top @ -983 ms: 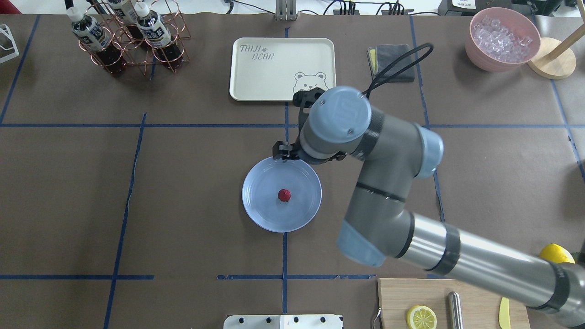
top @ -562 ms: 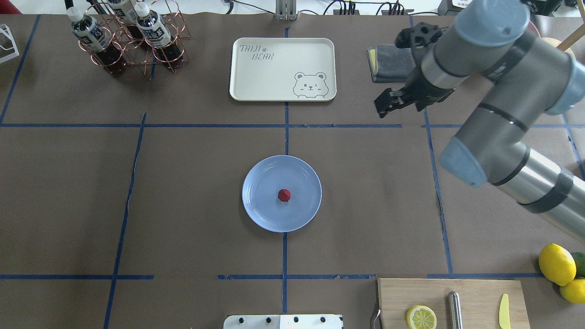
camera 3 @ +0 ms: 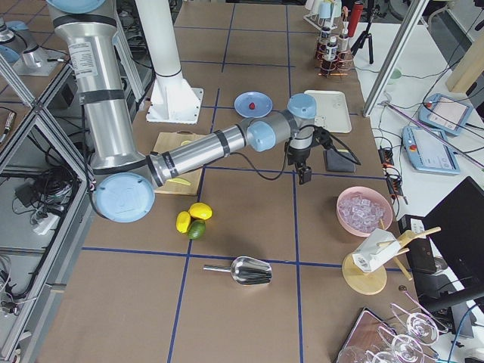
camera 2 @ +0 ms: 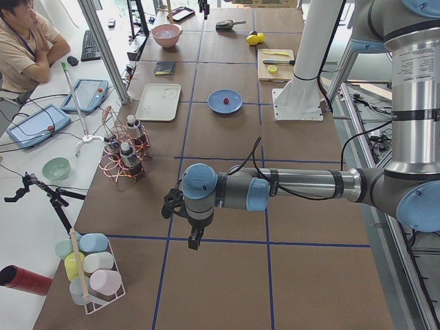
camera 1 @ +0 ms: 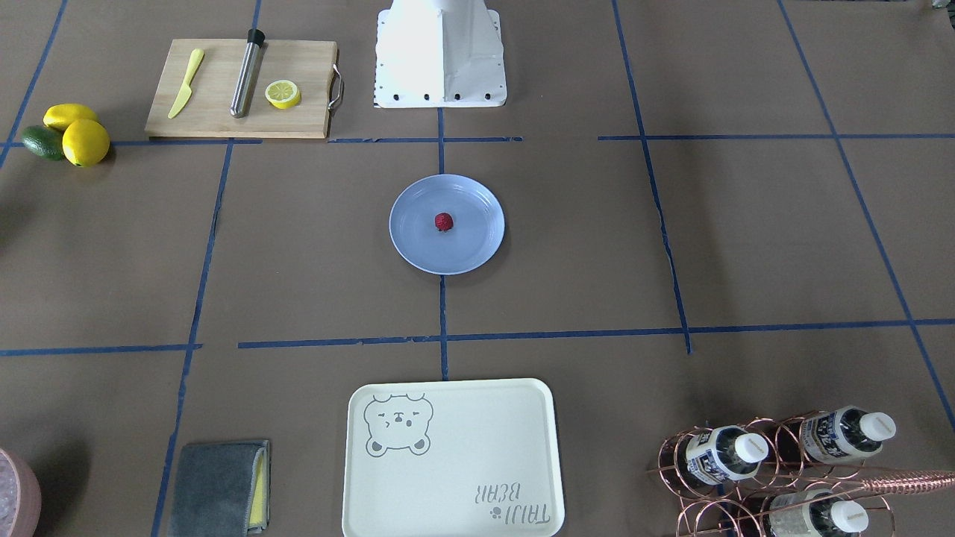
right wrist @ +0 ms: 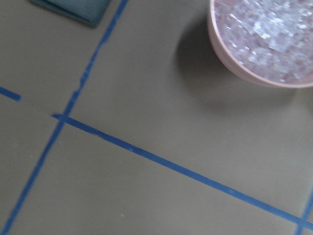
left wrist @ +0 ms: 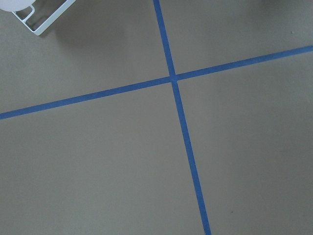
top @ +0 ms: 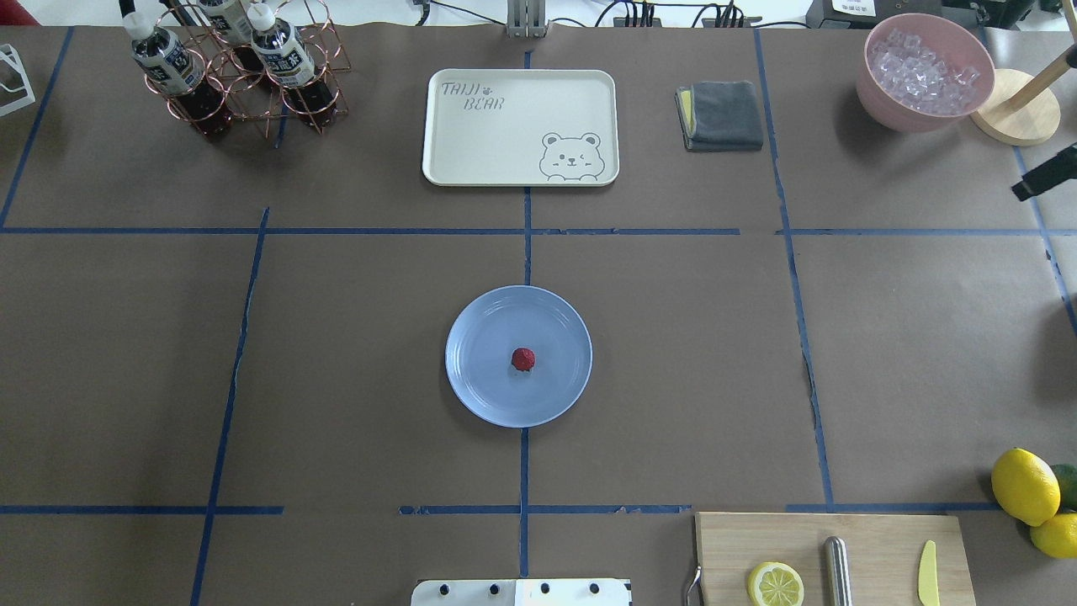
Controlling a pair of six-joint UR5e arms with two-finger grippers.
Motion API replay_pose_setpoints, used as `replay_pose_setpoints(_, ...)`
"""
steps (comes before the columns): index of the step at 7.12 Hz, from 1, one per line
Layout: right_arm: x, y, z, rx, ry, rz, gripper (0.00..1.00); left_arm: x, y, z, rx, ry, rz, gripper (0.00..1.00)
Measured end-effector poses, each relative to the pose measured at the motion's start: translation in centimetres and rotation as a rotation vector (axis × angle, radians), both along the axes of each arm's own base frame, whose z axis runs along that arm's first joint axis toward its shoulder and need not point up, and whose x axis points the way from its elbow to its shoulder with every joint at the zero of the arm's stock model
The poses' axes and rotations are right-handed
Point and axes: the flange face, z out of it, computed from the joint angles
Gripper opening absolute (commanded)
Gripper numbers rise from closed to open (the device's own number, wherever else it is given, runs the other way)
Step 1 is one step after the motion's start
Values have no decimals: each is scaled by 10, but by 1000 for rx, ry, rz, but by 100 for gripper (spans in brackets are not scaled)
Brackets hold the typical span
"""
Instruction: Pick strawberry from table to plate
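The small dark-red strawberry [top: 522, 359] lies near the middle of the light-blue plate [top: 471, 391], which sits at the centre of the brown-paper table [top: 336, 337]. The front-facing view shows the same strawberry [camera 1: 444, 221] on the plate [camera 1: 414, 250] with no arm near it. Only a dark tip of my right gripper [top: 1043, 181] shows at the overhead view's right edge, far from the plate. The right-side view has it hanging near the grey cloth [camera 3: 305, 176], and I cannot tell its state. My left gripper [camera 2: 195, 240] hangs over bare table far from the plate, state unclear.
A cream bear tray [top: 520, 126], a grey cloth [top: 722, 115] and a pink bowl of ice [top: 925, 71] line the far side. A copper bottle rack [top: 236, 67] stands far left. The cutting board [top: 833, 560] and lemons [top: 1025, 486] sit near right.
My right arm has swung from just above the plate off to the right, leaving the overhead view almost entirely. The strawberry stays on the plate.
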Motion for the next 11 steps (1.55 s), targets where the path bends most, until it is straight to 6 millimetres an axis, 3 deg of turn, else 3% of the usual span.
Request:
replay_pose_setpoints(2, 73, 30, 64, -61, 16, 31, 100, 0, 0, 0, -2, 0, 0, 100)
replay_pose_setpoints(4, 125, 66, 131, -188, -16, 123, 100, 0, 0, 0, -1, 1, 0, 100)
replay_pose_setpoints(5, 142, 81, 147, -218, -45, 163, 100, 0, 0, 0, -1, 2, 0, 100)
replay_pose_setpoints(8, 153, 106, 161, -244, -101, 194, 100, 0, 2, 0, -5, 4, 0, 100)
replay_pose_setpoints(11, 151, 132, 193, -266, -108, 195, 100, 0, 5, 3, -6, 5, 1, 100)
